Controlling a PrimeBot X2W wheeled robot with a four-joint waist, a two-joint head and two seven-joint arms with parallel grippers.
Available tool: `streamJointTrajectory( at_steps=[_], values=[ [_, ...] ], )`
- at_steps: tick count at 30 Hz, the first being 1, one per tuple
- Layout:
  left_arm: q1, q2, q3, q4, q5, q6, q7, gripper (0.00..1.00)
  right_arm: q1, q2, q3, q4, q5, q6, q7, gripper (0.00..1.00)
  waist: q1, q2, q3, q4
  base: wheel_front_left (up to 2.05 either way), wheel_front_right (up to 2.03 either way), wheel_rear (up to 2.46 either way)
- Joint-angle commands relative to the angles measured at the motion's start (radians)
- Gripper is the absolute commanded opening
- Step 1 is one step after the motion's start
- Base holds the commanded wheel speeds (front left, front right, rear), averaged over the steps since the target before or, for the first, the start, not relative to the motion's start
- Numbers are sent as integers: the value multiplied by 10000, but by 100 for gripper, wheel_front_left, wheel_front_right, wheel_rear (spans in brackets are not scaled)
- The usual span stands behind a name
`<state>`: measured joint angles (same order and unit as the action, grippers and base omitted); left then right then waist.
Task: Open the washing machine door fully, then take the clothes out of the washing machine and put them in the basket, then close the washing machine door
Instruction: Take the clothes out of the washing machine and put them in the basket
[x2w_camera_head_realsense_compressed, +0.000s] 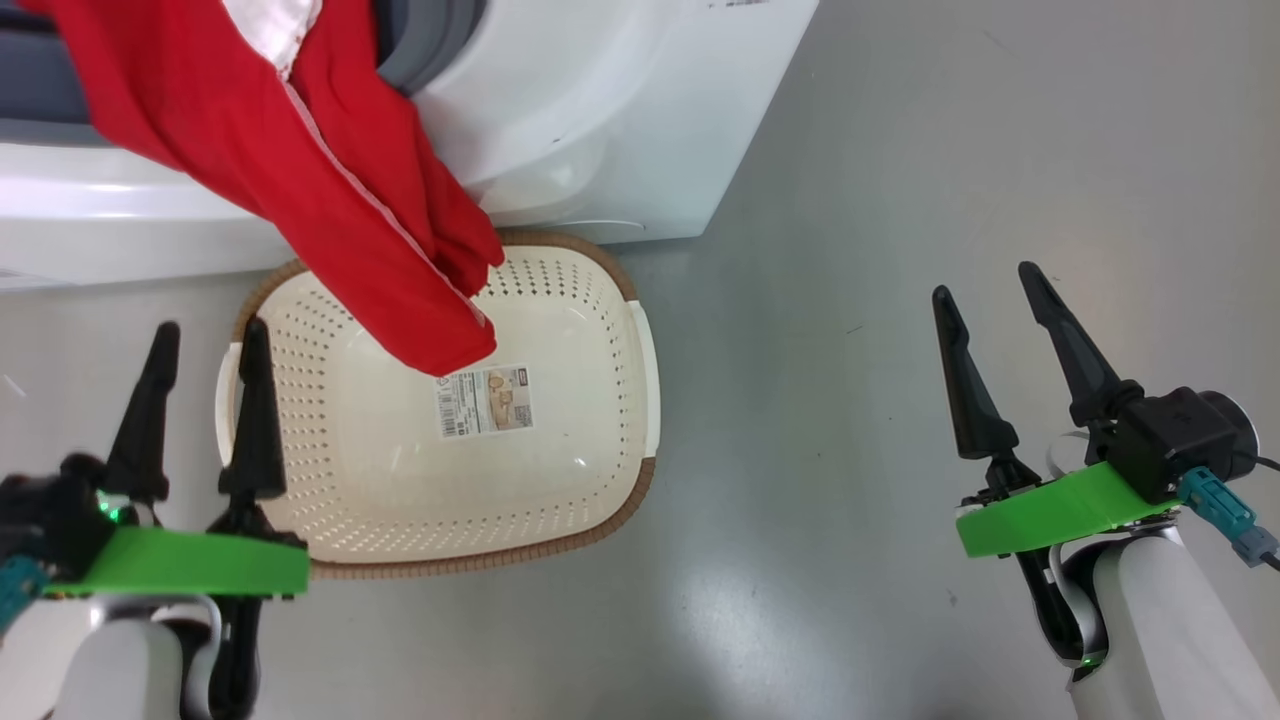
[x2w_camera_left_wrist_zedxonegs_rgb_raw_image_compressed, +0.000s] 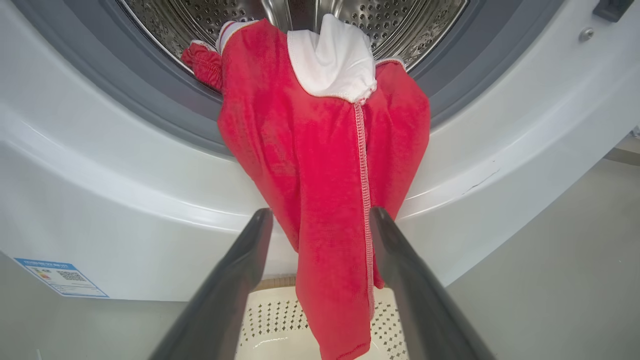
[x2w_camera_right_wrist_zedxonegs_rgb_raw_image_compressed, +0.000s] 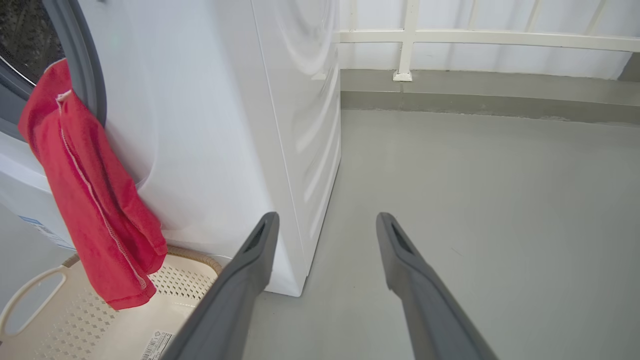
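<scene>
Clothes (x2w_camera_head_realsense_compressed: 350, 200) of bright red fabric hang out of the mouth of the washing machine (x2w_camera_head_realsense_compressed: 620, 100). They trail over its grey rubber ring (x2w_camera_left_wrist_zedxonegs_rgb_raw_image_compressed: 150, 100) and down its white front. A white panel (x2w_camera_left_wrist_zedxonegs_rgb_raw_image_compressed: 332, 60) sits at the top of the cloth, against the perforated steel drum (x2w_camera_left_wrist_zedxonegs_rgb_raw_image_compressed: 400, 20), and a pale stitched seam runs down the red length. The lower end of the cloth dangles over the far part of the basket (x2w_camera_head_realsense_compressed: 480, 565); whether it touches the basket wall cannot be told.

The basket is cream, perforated and brown-rimmed, with a paper label (x2w_camera_head_realsense_compressed: 485, 400) on its bottom. It stands on the grey floor (x2w_camera_head_realsense_compressed: 900, 150) just near of the machine, its far rim close under the front panel. Apart from the hanging end of the cloth, nothing lies in it. A small blue label (x2w_camera_left_wrist_zedxonegs_rgb_raw_image_compressed: 60, 277) sits low on the left of the machine's front.

The left gripper (x2w_camera_head_realsense_compressed: 212, 327) hovers at the basket's left side, one finger above the left handle, with its jaws spread wide and holding nothing. In the left wrist view the red cloth shows between the two fingers, but the head view puts the gripper nearer than the cloth and clear of it. The right gripper (x2w_camera_head_realsense_compressed: 984, 280) hangs well to the right of the basket over bare floor, jaws likewise wide apart and empty. Beyond it, at the far right, a white railing (x2w_camera_right_wrist_zedxonegs_rgb_raw_image_compressed: 410, 37) lines the edge of the floor.
</scene>
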<state>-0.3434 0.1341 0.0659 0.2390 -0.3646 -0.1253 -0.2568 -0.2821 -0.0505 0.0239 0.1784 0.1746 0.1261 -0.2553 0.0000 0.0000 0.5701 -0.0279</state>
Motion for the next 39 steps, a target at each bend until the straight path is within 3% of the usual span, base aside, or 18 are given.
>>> streamJointTrajectory(
  at_steps=[1,10,23,32,39],
  values=[
    [363,153,399,-397,126,-54,-49,100,250,3,176,-200,-98,46,-65,100,0,0,-34,8,0,0,0],
    [1085,-125,734,-1078,264,-54,-49,100,303,3,81,-258,-116,46,-65,100,0,0,-41,7,0,0,0],
    [705,-86,690,-982,293,-54,-49,100,242,3,17,-298,-107,46,-65,100,0,0,86,56,0,0,0],
    [-971,283,686,-445,594,-54,-49,100,59,3,54,-259,-37,46,-65,100,0,0,300,117,0,0,0],
    [-3282,725,796,1164,1133,96,-49,100,-143,3,188,-216,63,46,-65,100,0,0,444,59,0,0,0]
  ],
)
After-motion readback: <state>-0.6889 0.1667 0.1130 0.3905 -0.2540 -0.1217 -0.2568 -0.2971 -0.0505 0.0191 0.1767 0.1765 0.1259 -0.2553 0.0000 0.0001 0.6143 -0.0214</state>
